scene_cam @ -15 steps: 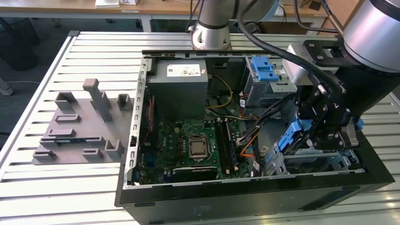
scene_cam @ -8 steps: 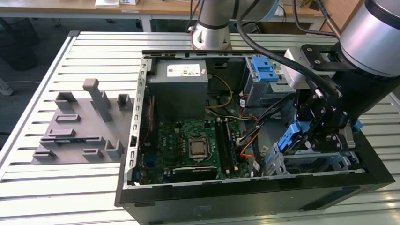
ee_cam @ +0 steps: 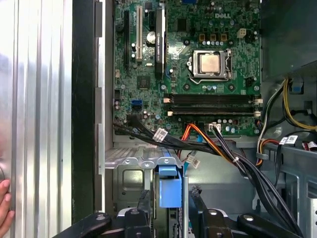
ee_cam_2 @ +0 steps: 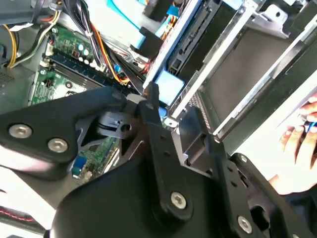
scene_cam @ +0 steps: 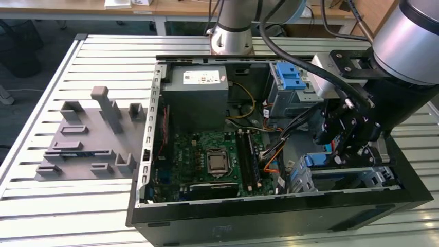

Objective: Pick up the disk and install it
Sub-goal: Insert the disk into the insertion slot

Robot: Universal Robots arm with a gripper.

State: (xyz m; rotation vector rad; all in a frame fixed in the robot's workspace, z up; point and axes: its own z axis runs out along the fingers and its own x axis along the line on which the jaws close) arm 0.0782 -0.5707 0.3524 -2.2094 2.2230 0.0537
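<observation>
The disk (ee_cam: pixel 167 186) stands on edge between my gripper's fingers, its blue rail end and a silver edge facing the first wrist view. My gripper (ee_cam: pixel 171 210) is not yet shut on it. In the exterior view the gripper (scene_cam: pixel 343 152) hangs low over the silver drive cage (scene_cam: pixel 357 177) in the case's corner nearest the camera, on that view's right. The disk's blue end (scene_cam: pixel 317 160) shows just beside the cage. In the second wrist view one black finger (ee_cam_2: pixel 151 96) lies against the disk's blue-and-white face (ee_cam_2: pixel 169 85), at the mouth of the cage.
The open black case (scene_cam: pixel 274 216) lies on a slatted metal table. Inside are the green motherboard (ee_cam: pixel 198 59), the grey power supply (scene_cam: pixel 195 85), a blue latch (scene_cam: pixel 291 77) and cable bundles (ee_cam: pixel 223 148) crossing near the cage. A grey fixture (scene_cam: pixel 89 139) and a hand (ee_cam_2: pixel 302 134) are outside.
</observation>
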